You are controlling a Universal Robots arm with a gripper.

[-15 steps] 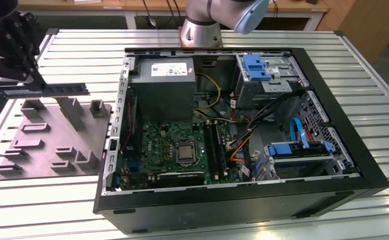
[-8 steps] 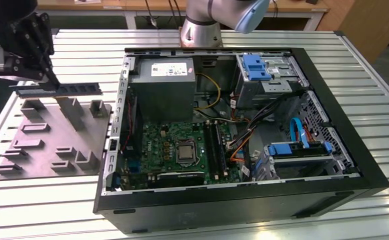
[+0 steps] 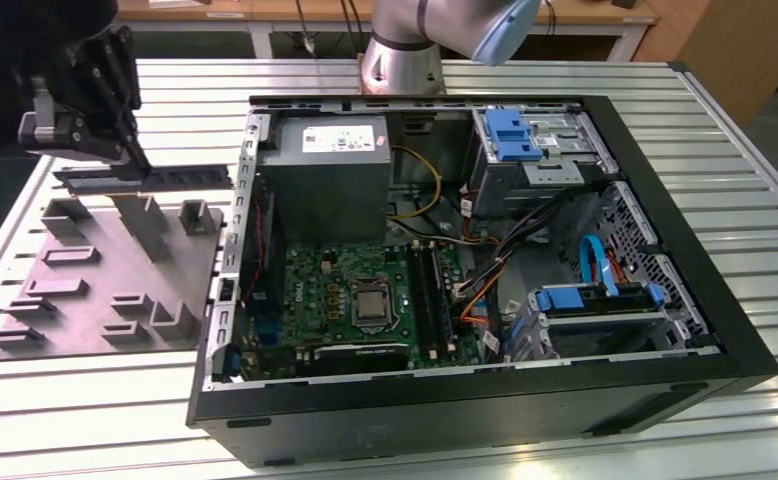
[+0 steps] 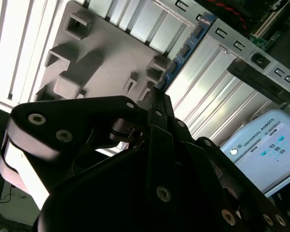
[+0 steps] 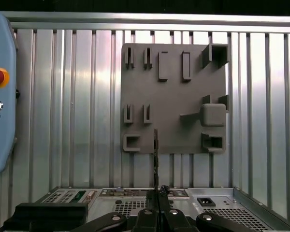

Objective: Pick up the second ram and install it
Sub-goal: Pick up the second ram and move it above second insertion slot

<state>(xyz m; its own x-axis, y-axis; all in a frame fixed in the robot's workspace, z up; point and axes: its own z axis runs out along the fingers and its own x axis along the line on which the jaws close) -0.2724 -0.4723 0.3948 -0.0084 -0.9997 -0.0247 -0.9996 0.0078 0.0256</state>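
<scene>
The second ram (image 3: 142, 178), a long dark stick, hangs level above the grey holder plate (image 3: 96, 290) at the exterior view's left. My gripper (image 3: 136, 163) is shut on its upper edge near the middle. In the first wrist view the ram (image 5: 155, 154) appears edge-on as a thin dark line rising from my gripper (image 5: 156, 192), over the plate (image 5: 174, 96). The second wrist view shows the ram (image 4: 183, 50) as a bluish strip running out from my gripper (image 4: 157, 94). The motherboard (image 3: 362, 290) with its long black slots (image 3: 429, 290) lies inside the open computer case (image 3: 496, 390).
The case holds a power supply (image 3: 322, 180), blue drive brackets (image 3: 512, 135) and loose cables (image 3: 496, 260). The holder plate has raised blocks and slots (image 3: 162, 225). A teach pendant (image 5: 0, 87) lies on the ribbed metal table (image 5: 63, 121). The arm's base (image 3: 403, 50) stands behind the case.
</scene>
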